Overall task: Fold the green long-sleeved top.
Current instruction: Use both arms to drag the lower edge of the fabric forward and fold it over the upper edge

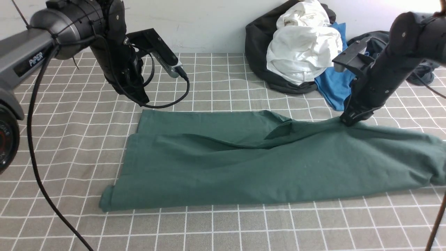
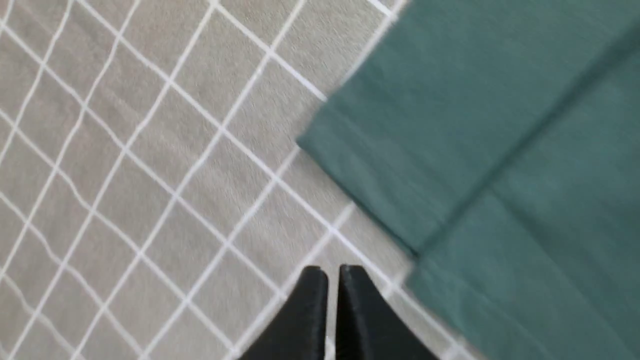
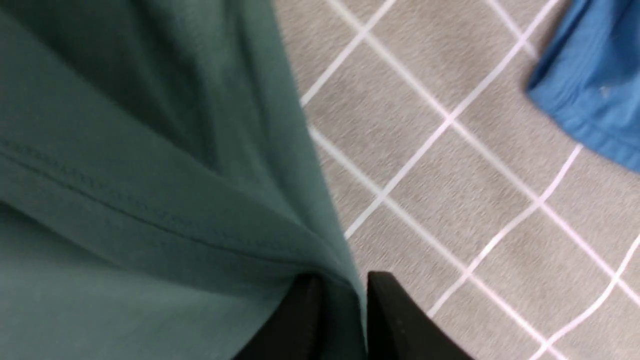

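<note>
The top (image 1: 244,167) lies spread across the middle of the tabletop (image 1: 209,87), and it looks doubled lengthwise. Its far edge peaks up towards the right, where my right tool (image 1: 349,120) meets it. That tool's jaws stand only a little apart with a hem of green cloth between them, which I read as a light pinch. My left tool (image 2: 332,280) is closed on nothing and hangs over bare tabletop just off the top's far left corner.

I judge the step in hand to be laying this far right edge. I'd keep the pinch low and carry the hem straight, so the cloth settles without a ridge. If the body starts to drag, I'd bring the left tool down on the top's left corner.

The top's right end runs out of the front view, so I can't judge that edge. A blue shirt (image 1: 332,87) and a pile (image 1: 299,45) of clothes lie just beyond the top's far right edge, near the right arm. Beyond the top's far left edge and in front of its near edge there is open room.
</note>
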`<state>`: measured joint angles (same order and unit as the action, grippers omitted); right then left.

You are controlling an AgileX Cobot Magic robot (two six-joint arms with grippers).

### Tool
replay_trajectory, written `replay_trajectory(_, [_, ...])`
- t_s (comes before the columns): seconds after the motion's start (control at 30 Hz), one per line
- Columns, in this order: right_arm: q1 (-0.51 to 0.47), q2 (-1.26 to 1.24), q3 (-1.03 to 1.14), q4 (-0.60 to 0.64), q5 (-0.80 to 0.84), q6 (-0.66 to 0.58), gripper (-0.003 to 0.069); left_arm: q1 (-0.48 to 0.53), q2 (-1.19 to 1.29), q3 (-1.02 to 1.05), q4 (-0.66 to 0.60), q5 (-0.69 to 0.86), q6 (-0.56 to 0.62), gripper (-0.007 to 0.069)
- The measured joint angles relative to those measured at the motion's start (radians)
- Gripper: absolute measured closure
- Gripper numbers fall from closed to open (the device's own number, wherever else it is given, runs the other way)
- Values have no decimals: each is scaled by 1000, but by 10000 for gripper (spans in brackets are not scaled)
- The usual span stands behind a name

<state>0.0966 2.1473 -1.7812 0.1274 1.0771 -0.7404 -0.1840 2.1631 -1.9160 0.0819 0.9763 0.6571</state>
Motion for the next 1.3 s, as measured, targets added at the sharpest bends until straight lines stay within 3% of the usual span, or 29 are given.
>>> replay_trajectory(0.07, [0, 7, -7, -6, -16, 17, 456, 0, 13, 0, -2, -12, -16, 600])
replay_trajectory(0.1, [0, 8, -15, -22, -29, 60, 386, 0, 22, 0, -9, -13, -52, 582])
replay_trajectory(0.27, [0, 8, -68, -62, 13, 145, 251, 0, 22, -4, -44, 87, -118, 496])
replay_trajectory(0.37, [0, 8, -92, -62, 52, 150, 227, 1, 32, -5, -77, 131, -102, 429])
replay_trajectory(0.5, [0, 8, -103, -5, 71, 150, 218, 1, 73, -5, -173, 123, 33, 305])
replay_trajectory(0.7, [0, 8, -104, 53, 91, 126, 218, 1, 130, -5, -318, 72, 225, 239])
replay_trajectory(1.0, [0, 8, -104, 78, 91, 106, 218, 2, 177, -8, -352, 70, 268, 256])
replay_trajectory(1.2, [0, 8, -104, 80, 91, 105, 218, 2, 177, -10, -358, 86, 268, 428])
replay_trajectory(1.23, [0, 8, -104, 81, 91, 105, 218, 2, 177, -10, -364, 96, 268, 515])
replay_trajectory(1.3, [0, 8, -104, 81, 91, 105, 218, 2, 177, -10, -367, 99, 268, 566])
